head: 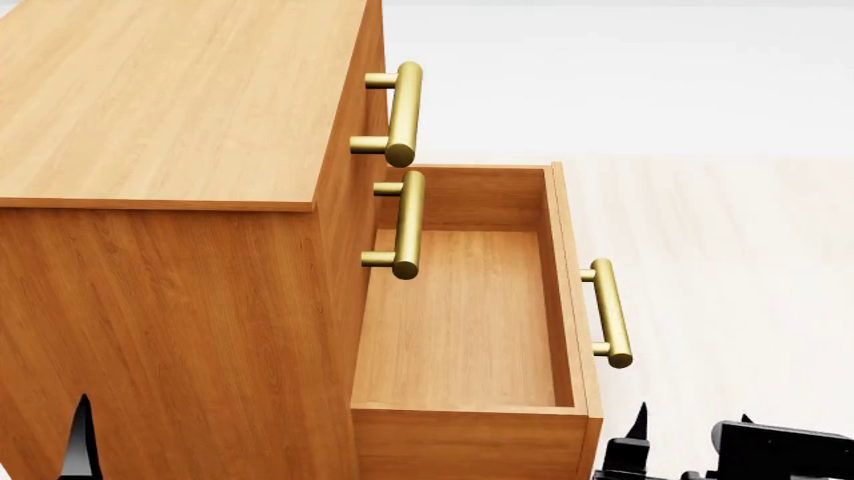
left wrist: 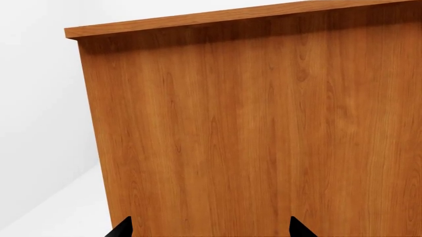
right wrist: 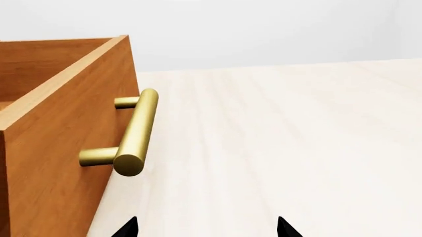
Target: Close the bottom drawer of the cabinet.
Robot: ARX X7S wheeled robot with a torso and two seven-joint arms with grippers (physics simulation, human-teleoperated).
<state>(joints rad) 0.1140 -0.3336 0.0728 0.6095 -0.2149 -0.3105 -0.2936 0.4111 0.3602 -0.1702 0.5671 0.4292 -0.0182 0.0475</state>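
**A:** Start with the big piece. Where does it stand?

**B:** The cabinet [head: 174, 200] fills the left of my head view, flat top toward me, its plain side wall facing my left arm. My left wrist view shows nothing but that side panel. Two upper drawers sit flush, each with a brass bar handle.

**A:** And the one you must shut?

**B:** The bottom drawer [head: 461, 330] is pulled well out to the right of the cabinet, an open, empty wood box. Its front panel faces the pale floor [head: 747, 260], and the drawer handle [head: 609, 312] stands off that front on two short posts.

**A:** How will it move?

**B:** My guess is that it's light, being empty, and stiff, a rigid box that should slide straight in. The brass bar looks smooth and round, so pinching it would likely slip. Closing needs no grip anyway. I'd press flat on the front panel near the handle, at mid-width, so the drawer doesn't skew.

**A:** Your tools?

**B:** My right tool [right wrist: 205, 228] has its fingertips spread apart, holding nothing, near the handle but clear of it, low by the drawer's near corner. My left tool [left wrist: 209, 228] is also spread and empty, pointing at the cabinet's side, not touching as far as I can tell.
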